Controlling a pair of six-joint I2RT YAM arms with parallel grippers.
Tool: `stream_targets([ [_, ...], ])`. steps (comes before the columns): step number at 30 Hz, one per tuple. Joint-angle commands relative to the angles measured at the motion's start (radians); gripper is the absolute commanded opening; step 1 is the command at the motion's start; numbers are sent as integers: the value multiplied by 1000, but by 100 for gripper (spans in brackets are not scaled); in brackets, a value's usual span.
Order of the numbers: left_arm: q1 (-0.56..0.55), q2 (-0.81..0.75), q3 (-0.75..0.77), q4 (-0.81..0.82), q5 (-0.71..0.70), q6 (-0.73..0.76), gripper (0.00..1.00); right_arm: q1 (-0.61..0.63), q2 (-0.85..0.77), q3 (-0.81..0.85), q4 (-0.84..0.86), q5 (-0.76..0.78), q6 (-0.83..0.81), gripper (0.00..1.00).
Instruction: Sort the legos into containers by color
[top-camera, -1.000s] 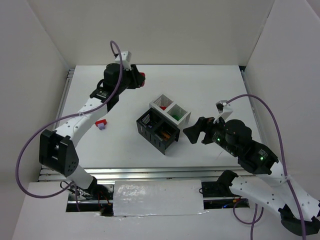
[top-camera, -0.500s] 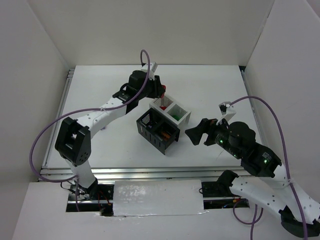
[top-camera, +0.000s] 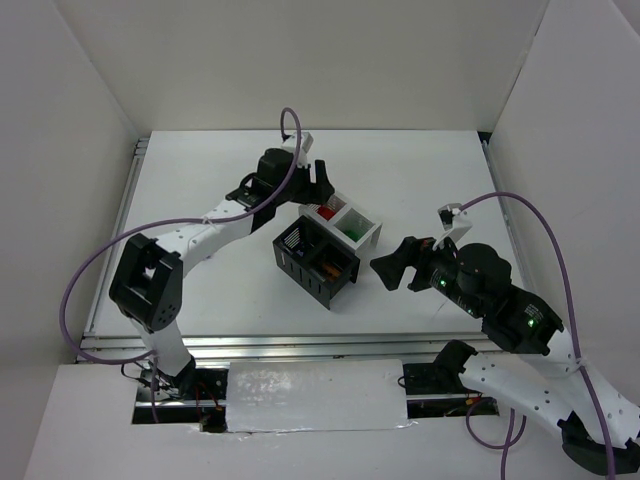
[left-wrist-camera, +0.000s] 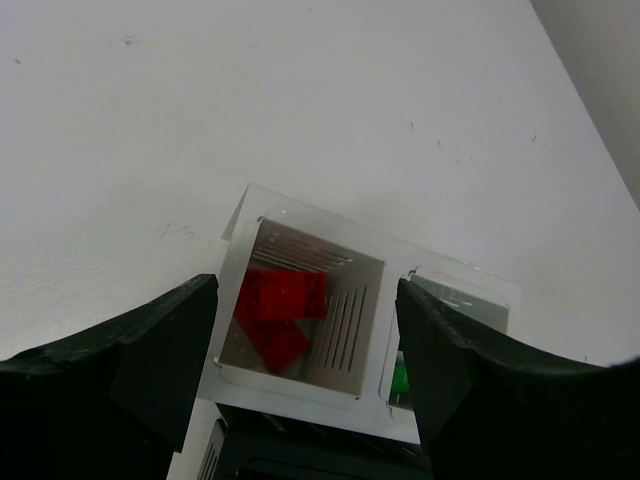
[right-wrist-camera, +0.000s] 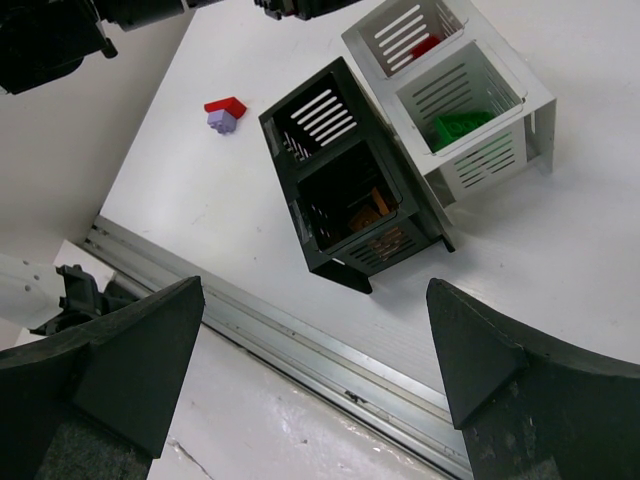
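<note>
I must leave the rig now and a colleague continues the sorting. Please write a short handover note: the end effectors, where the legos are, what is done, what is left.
Left end effector: open, empty, above the white bin that holds the red legos.
Right end effector: open, empty, beside the black bins.
Done: a green lego is in the other white bin; an orange-brown lego is in one black bin.
Left: a red lego and a light purple lego lie together on the table. The second black bin looks empty.

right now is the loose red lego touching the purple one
Touching: right wrist view shows the red lego butted against the purple lego, no gap.
</note>
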Motion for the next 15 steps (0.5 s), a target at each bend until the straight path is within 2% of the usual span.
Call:
stream_targets([
  [1,1,-97,-35,31,-45,-8,85,-3,2,7,8,4,-3,100],
  [2,1,-121,-49,-4,-194,-28,87,-5,1,7,8,3,-3,100],
  [4,21,-177,-68,-87,-360,-127,95,-5,-2,5,6,1,-3,100],
  [5,36,-191,-63,-160,-522,-178,98,-5,-1,5,8,0,-6,100],
  [6,59,-200,-54,-332,-578,-295,100,-3,-1,5,6,0,-7,100],
  [9,189,-231,-65,-550,-615,-406,100,-5,1,4,9,-11,-12,100],
  [10,253,-252,-107,-575,-612,-425,99,-3,1,2,11,-14,-13,100],
  [13,352,-292,-228,-593,-592,-457,100,-3,4,-2,25,-28,-15,100],
  [15,378,-303,-278,-590,-580,-462,99,-5,7,-10,32,-39,-20,100],
])
